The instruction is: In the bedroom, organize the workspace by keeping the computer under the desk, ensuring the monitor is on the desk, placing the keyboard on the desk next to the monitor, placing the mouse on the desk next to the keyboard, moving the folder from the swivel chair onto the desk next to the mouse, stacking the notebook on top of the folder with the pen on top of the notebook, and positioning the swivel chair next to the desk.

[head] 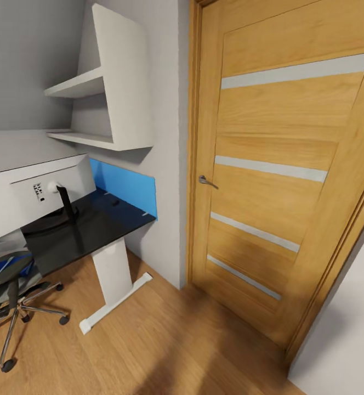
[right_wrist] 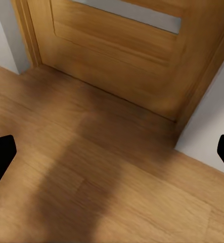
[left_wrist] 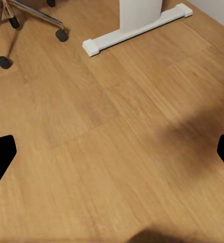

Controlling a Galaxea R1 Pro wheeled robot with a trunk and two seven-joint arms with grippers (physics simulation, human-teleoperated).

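Bedroom floor of wood planks (head: 165,340) fills the lower half of the head view, with a closed oak door (head: 280,164) from 12 to 4 o'clock; the robot faces it more than the workspace, so I judge it is in transit and not yet working.

At 9 o'clock the black desk (head: 94,227) runs along the wall on a white leg (head: 113,274), whose foot (left_wrist: 137,30) also shows in the left wrist view. White shelves (head: 102,88) hang above it at 11 o'clock.

On the desk stands the monitor (head: 37,192), its pale back turned this way, stem down to the top. A blue panel (head: 124,186) leans behind it.

At 8 o'clock the chair (head: 9,285) stands just beside the desk, something blue on its seat, possibly the folder; I cannot tell.

A small dark lump, perhaps the mouse (head: 115,202), lies near the desk's far end.

Each wrist view shows the left gripper (left_wrist: 112,157) and right gripper (right_wrist: 112,157) with tips spread wide, empty over bare floor.
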